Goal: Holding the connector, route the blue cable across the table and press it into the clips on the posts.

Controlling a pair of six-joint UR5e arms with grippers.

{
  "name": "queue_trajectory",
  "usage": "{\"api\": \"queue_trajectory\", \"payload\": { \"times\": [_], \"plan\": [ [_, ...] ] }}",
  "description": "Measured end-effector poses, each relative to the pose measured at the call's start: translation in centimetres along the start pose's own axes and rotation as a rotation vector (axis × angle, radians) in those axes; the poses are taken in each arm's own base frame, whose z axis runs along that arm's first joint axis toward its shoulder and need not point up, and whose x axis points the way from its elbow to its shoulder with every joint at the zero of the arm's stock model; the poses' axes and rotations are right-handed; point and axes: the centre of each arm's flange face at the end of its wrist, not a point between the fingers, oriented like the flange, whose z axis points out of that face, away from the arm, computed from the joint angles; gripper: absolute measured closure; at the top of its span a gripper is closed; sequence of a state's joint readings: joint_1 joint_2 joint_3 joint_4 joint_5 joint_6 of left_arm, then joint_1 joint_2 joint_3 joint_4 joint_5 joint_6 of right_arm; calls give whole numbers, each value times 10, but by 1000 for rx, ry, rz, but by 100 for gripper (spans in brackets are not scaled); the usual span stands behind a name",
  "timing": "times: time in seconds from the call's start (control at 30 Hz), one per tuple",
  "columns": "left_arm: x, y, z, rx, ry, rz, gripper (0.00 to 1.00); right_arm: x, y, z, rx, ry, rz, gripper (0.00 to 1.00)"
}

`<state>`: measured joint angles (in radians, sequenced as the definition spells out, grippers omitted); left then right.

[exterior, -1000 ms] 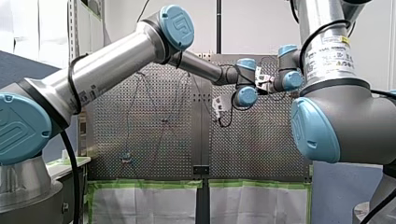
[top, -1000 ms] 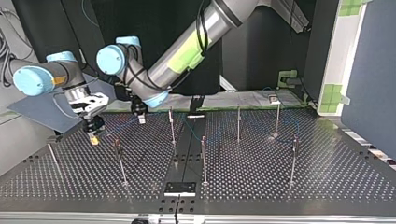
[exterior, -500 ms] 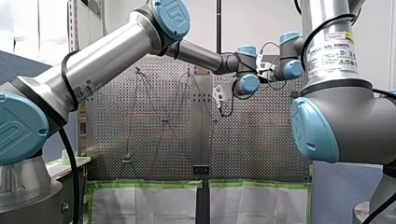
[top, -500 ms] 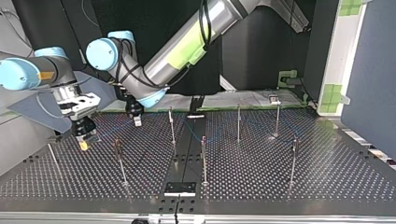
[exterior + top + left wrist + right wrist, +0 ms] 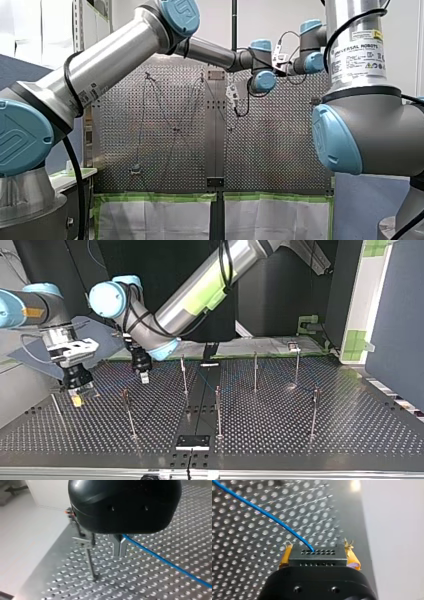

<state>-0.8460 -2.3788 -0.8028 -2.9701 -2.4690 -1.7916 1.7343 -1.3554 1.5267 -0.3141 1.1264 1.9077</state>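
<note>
Perforated table (image 5: 300, 440), right tool (image 5: 317, 549) clamped on connector (image 5: 318, 558), blue cable (image 5: 262, 511) trailing out, left tool (image 5: 119, 551) pinched shut around it

The cable (image 5: 274, 521) is bright blue. It runs into a dark grey connector (image 5: 318, 558) dotted with rows of small black holes. The connector sits between the 2 yellow-orange pads (image 5: 285, 556) of my right claw (image 5: 319, 555), whose housing is black. My left claw (image 5: 119, 554) has a glossy black housing and silver-grey metal fingers (image 5: 116, 546). The table (image 5: 300, 430) is grey metal with a regular grid of holes all over. My left arm (image 5: 240, 255) and my right arm (image 5: 47, 307) are silver-grey with light blue joint caps. My left arm bears a lime green patch. Green tape (image 5: 155, 197) borders white sheets (image 5: 155, 220).
</note>
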Motion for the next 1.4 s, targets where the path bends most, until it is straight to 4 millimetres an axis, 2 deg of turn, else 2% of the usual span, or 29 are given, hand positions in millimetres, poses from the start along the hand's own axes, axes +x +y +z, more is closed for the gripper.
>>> {"api": "queue_trajectory", "payload": {
  "times": [0.17,0.4,0.73,0.77,0.97,1.07,1.1,1.13,1.2,1.23,1.3,1.33,1.37,1.4],
  "plan": [
    [-7,1,11,2,-23,-13,99,9,-5,0,10,14,-7,100],
    [-9,2,22,19,-39,-21,99,3,-5,2,15,7,-7,100],
    [-15,26,65,-1,-81,-31,99,-3,-3,6,35,8,-9,100],
    [-16,28,68,-2,-86,-32,96,-3,-2,6,38,9,-10,100],
    [-17,34,80,8,-94,-27,96,-2,0,7,48,13,-14,100],
    [-14,35,82,20,-89,-24,91,-2,1,7,47,15,-14,100],
    [-13,36,82,24,-86,-24,86,-2,3,7,44,16,-15,100],
    [-11,36,82,30,-83,-24,86,-1,4,7,43,17,-15,100],
    [-8,37,82,40,-79,-23,77,-1,6,7,41,20,-15,100],
    [-5,38,82,46,-77,-23,77,-1,8,8,40,22,-14,100],
    [-2,39,82,53,-73,-22,64,-1,11,9,39,25,-12,100],
    [1,40,82,56,-71,-22,64,-1,11,9,39,26,-11,100],
    [3,41,82,58,-69,-21,51,-2,12,9,39,26,-11,100],
    [4,42,82,59,-68,-20,42,-2,13,9,39,26,-10,100]
  ]
}}
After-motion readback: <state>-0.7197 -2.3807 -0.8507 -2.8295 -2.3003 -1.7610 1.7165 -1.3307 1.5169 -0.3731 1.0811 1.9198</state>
